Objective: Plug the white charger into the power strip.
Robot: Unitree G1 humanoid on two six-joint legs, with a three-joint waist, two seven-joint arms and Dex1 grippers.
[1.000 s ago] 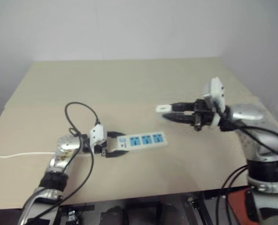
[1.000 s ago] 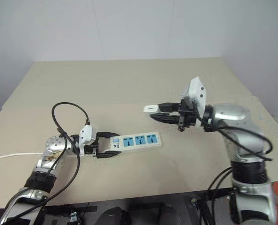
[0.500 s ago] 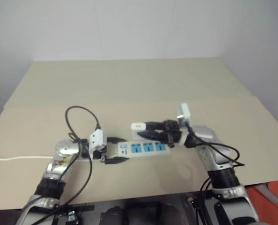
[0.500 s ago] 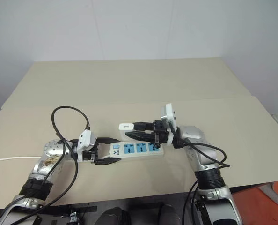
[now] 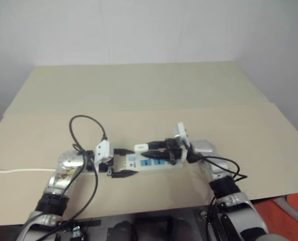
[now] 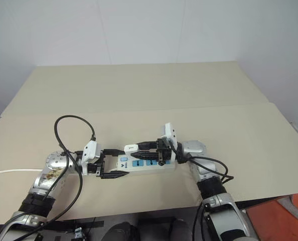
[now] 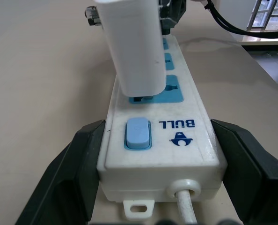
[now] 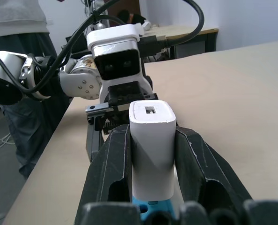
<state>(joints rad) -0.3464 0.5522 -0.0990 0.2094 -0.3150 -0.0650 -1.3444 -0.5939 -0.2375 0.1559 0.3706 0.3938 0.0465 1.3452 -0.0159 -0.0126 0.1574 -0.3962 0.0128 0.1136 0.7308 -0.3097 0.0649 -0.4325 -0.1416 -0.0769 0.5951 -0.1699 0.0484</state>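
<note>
Charger (image 7: 135, 47) brought down to just above strip's (image 7: 190, 140) end socket (prongs not yet entering), right gripper (image 8: 150, 140) clamped on it; left gripper (image 7: 157, 164) clamping strip.

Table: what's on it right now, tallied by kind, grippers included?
White charger: 1
Power strip: 1 (with 3 blue socket faces, 1 blue switch)
Grippers: 2, the left gripper shut on the power strip, the right gripper shut on the white charger
Total: 4
</note>
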